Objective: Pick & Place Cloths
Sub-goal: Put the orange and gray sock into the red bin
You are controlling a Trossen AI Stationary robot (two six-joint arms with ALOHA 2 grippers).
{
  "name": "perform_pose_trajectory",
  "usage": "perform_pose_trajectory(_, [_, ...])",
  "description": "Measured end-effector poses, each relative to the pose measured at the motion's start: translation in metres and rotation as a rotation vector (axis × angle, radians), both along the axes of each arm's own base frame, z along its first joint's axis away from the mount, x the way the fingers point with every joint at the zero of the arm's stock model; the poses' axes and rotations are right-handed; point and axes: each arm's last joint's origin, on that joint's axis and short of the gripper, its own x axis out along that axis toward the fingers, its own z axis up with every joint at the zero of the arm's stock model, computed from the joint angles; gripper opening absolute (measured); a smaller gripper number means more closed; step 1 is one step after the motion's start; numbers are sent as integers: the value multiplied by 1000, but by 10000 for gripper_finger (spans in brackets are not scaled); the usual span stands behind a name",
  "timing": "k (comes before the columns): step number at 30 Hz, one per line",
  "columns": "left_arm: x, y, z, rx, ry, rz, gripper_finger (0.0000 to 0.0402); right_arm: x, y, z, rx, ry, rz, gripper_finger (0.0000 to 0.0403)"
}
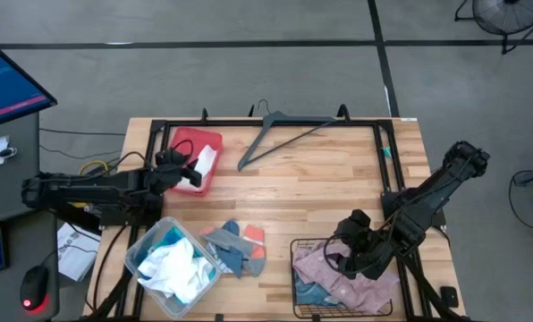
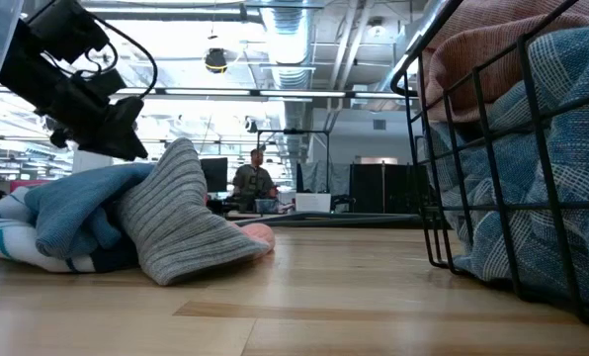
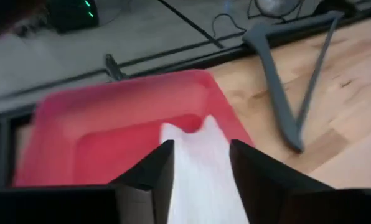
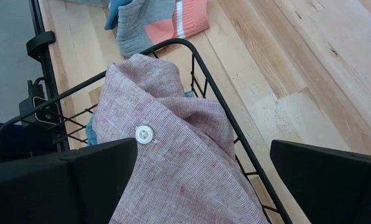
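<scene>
My left gripper [image 1: 188,168] is at the red tray [image 1: 195,140] at the table's far left, opening over a white cloth [image 1: 207,161]. It also shows in the left wrist view [image 3: 201,165]. My right gripper [image 1: 345,255] is open just above a pale pink buttoned cloth [image 4: 173,162], which lies heaped in the black wire basket [image 1: 295,268] at the near right. Its fingers stand on either side of the heap. A blue cloth lies under the pink one [image 2: 532,168]. A small pile of grey, blue and pink cloths [image 1: 235,246] lies on the table between bin and basket. My left gripper does not hold the white cloth [image 3: 198,186] between its two fingers. The fingers come slanting from the table's left. The cloth lies in the tray beyond the fingers, and its far end [image 3: 188,130] is over the tray's floor [image 3: 111,118]. Whether that end rests there I cannot tell.
A clear plastic bin [image 1: 139,241] with white and turquoise cloths stands at the near left. A grey hanger [image 1: 284,132] lies at the far middle of the table. A black frame runs along the table's edges. Bare wood lies in the middle.
</scene>
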Motion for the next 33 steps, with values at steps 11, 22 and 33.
perform_pose_trajectory(11, [27,-26,35,-125,-245,-740,178,0,0,0,-4,0,5,363])
perform_pose_trajectory(22, [71,-85,56,-104,-173,-1169,184,1,0,0,3,-3,-1,363])
perform_pose_trajectory(33, [154,-129,50,-150,38,-1421,212,1,0,0,4,-4,-1,363])
